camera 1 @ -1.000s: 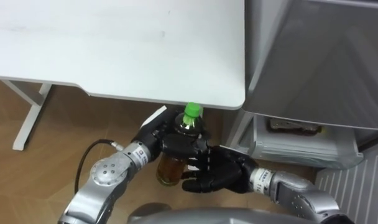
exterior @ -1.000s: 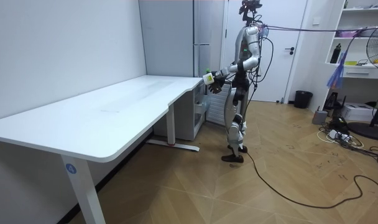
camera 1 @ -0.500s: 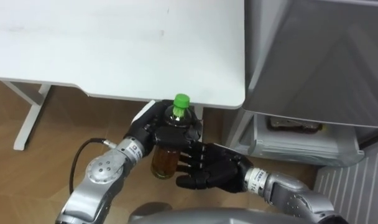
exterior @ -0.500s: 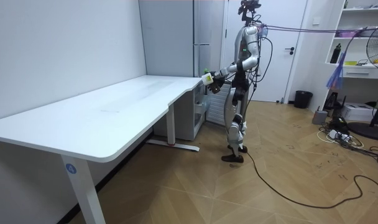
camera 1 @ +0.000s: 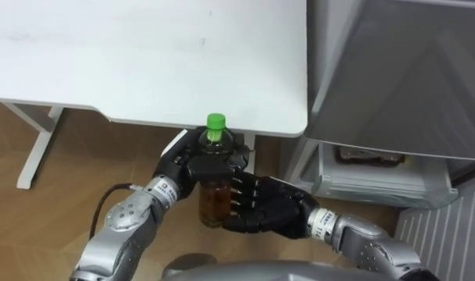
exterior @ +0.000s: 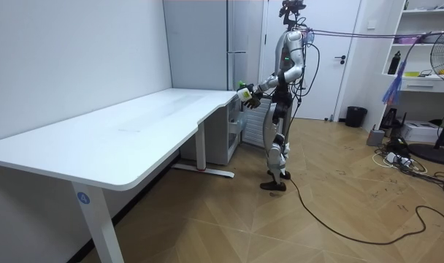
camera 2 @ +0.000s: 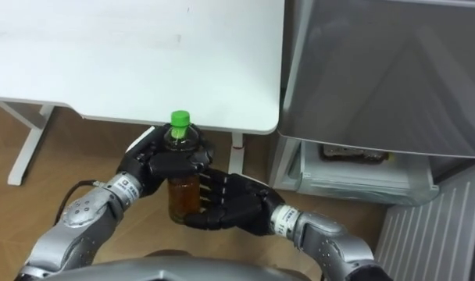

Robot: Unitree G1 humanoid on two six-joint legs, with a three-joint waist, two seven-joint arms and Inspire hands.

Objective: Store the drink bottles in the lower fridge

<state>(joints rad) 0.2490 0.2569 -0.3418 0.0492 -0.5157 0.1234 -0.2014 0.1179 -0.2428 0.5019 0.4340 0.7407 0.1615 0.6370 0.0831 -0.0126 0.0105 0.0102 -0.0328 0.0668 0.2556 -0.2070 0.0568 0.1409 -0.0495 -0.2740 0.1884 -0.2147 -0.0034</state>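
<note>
Your left hand (camera 1: 192, 166) has its fingers curled round the shoulder of the bottle (camera 1: 214, 204), just under the green cap (camera 1: 215, 121). Your right hand (camera 1: 265, 212) is open, its fingers only laid against the lower body, so the left alone holds it upright. It is round, smooth, clear plastic with amber drink inside. Just beyond the hands is the matt white table (camera 1: 144, 55). Past your right hand, the grey fridge (camera 1: 401, 70) has its lower drawer (camera 1: 378, 183) open, with perhaps a flat packet inside. The bottle is in hand, but you have not yet carried it across or placed it.
</note>
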